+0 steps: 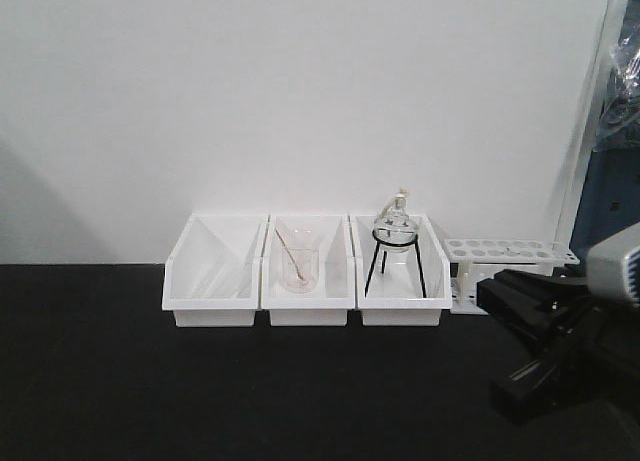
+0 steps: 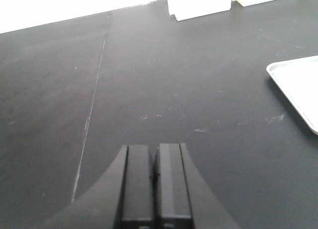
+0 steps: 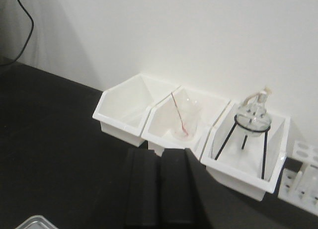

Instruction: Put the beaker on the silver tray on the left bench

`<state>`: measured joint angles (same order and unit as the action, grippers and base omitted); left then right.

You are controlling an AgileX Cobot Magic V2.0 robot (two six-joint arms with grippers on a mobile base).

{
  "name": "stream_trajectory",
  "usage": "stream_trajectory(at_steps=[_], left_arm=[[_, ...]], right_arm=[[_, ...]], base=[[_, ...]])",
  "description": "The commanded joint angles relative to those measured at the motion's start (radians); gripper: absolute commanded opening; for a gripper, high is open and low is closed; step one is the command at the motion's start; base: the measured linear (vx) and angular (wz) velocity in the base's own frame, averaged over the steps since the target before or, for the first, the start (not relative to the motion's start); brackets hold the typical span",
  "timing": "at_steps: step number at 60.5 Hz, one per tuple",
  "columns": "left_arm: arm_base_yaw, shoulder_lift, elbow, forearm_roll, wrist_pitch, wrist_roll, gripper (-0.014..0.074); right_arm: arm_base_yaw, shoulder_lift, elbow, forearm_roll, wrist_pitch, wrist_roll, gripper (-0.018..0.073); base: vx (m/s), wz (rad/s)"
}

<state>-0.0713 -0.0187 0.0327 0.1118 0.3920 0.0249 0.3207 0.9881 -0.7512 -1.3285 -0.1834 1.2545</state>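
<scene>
The beaker is out of view only in the left wrist view. A corner of the silver tray (image 2: 299,88) lies on the black bench at the right edge of the left wrist view. Another corner of a silver tray (image 3: 33,222) shows at the bottom left of the right wrist view. My left gripper (image 2: 154,148) hovers over bare black bench, shut with nothing between its fingers. My right gripper (image 3: 160,152) is also shut and empty, pointing at the row of white bins. In the front view it (image 1: 490,299) reaches in from the right.
Three white bins stand against the white wall. The left bin (image 1: 214,272) is empty. The middle bin holds a glass beaker with a pink-red rod (image 1: 298,264). The right bin holds a round flask on a black tripod (image 1: 393,233). A white test-tube rack (image 1: 507,252) stands further right.
</scene>
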Motion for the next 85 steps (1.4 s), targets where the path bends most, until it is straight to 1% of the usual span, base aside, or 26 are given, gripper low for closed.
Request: stream_trajectory(at_steps=[1,25,29,32,34,36,38,40,41,42,44,45,46,47,49,52,54,56,58,61,64,69,72,78,81,85], left_arm=[[-0.003,-0.007,0.020,0.002,-0.082,-0.002,0.0001],[-0.003,-0.007,0.020,0.002,-0.082,-0.002,0.0001],[-0.003,-0.007,0.020,0.002,-0.082,-0.002,0.0001],[-0.003,-0.007,0.020,0.002,-0.082,-0.002,0.0001],[-0.003,-0.007,0.020,0.002,-0.082,-0.002,0.0001],[-0.003,-0.007,0.020,0.002,-0.082,-0.002,0.0001],[-0.003,-0.007,0.020,0.002,-0.082,-0.002,0.0001],[-0.003,-0.007,0.020,0.002,-0.082,-0.002,0.0001],[-0.003,-0.007,0.020,0.002,-0.082,-0.002,0.0001],[-0.003,-0.007,0.020,0.002,-0.082,-0.002,0.0001],[-0.003,-0.007,0.020,0.002,-0.082,-0.002,0.0001],[-0.003,-0.007,0.020,0.002,-0.082,-0.002,0.0001],[-0.003,-0.007,0.020,0.002,-0.082,-0.002,0.0001],[-0.003,-0.007,0.020,0.002,-0.082,-0.002,0.0001],[-0.003,-0.007,0.020,0.002,-0.082,-0.002,0.0001],[-0.003,-0.007,0.020,0.002,-0.082,-0.002,0.0001],[-0.003,-0.007,0.020,0.002,-0.082,-0.002,0.0001],[-0.003,-0.007,0.020,0.002,-0.082,-0.002,0.0001],[-0.003,-0.007,0.020,0.002,-0.082,-0.002,0.0001],[-0.003,-0.007,0.020,0.002,-0.082,-0.002,0.0001],[-0.003,-0.007,0.020,0.002,-0.082,-0.002,0.0001],[-0.003,-0.007,0.020,0.002,-0.082,-0.002,0.0001],[-0.003,-0.007,0.020,0.002,-0.082,-0.002,0.0001],[-0.003,-0.007,0.020,0.002,-0.082,-0.002,0.0001],[-0.003,-0.007,0.020,0.002,-0.082,-0.002,0.0001],[-0.003,-0.007,0.020,0.002,-0.082,-0.002,0.0001]], right_arm=[[-0.002,-0.057,-0.026,-0.029,-0.011,0.010,-0.0014],[-0.002,-0.100,-0.026,-0.029,-0.015,0.001,-0.0014],[-0.003,-0.086,-0.026,0.018,-0.013,-0.002,-0.0014],[-0.003,-0.081,-0.026,0.107,0.004,-0.037,-0.0014],[-0.003,-0.075,-0.026,0.199,0.020,-0.092,-0.0014],[-0.003,-0.070,-0.026,0.319,0.039,-0.180,-0.0014],[-0.003,-0.063,-0.026,0.456,0.060,-0.300,-0.0014],[-0.002,-0.061,-0.026,0.639,0.085,-0.476,-0.0014],[-0.002,-0.061,-0.026,0.703,0.099,-0.541,-0.0014],[-0.002,-0.061,-0.026,0.801,0.121,-0.643,-0.0014],[-0.002,-0.061,-0.026,0.930,0.152,-0.781,-0.0014],[-0.002,-0.061,-0.026,1.022,0.168,-0.885,-0.0014],[-0.002,-0.062,-0.026,1.080,0.183,-0.952,-0.0014],[-0.002,-0.065,-0.026,1.161,0.197,-1.050,-0.0014],[-0.002,-0.073,-0.026,1.279,0.220,-1.172,-0.0014],[-0.003,-0.093,-0.009,1.399,0.236,-1.382,-0.0014],[-0.003,-0.119,0.022,1.456,0.219,-1.472,-0.0014],[-0.004,-0.156,0.066,1.495,0.189,-1.521,-0.0014],[-0.005,-0.199,0.120,1.509,0.144,-1.531,-0.0014],[-0.005,-0.267,0.207,1.502,0.071,-1.512,-0.0014],[-0.021,-0.333,0.313,1.481,-0.002,-1.466,-0.0014],[-0.097,-0.452,0.463,1.437,-0.064,-1.334,-0.0014],[-0.161,-0.516,0.550,1.392,-0.061,-1.241,-0.0014],[-0.250,-0.651,0.666,1.302,-0.018,-1.119,-0.0014],[-0.284,-0.729,0.716,1.278,0.035,-1.082,-0.0014],[-0.313,-0.815,0.753,1.279,0.124,-1.059,-0.0014]], base=[[0.00,0.00],[0.00,0.00],[0.00,0.00],[0.00,0.00],[0.00,0.00],[0.00,0.00],[0.00,0.00],[0.00,0.00],[0.00,0.00],[0.00,0.00],[0.00,0.00],[0.00,0.00],[0.00,0.00],[0.00,0.00],[0.00,0.00],[0.00,0.00],[0.00,0.00],[0.00,0.00],[0.00,0.00],[0.00,0.00],[0.00,0.00],[0.00,0.00],[0.00,0.00],[0.00,0.00],[0.00,0.00],[0.00,0.00]])
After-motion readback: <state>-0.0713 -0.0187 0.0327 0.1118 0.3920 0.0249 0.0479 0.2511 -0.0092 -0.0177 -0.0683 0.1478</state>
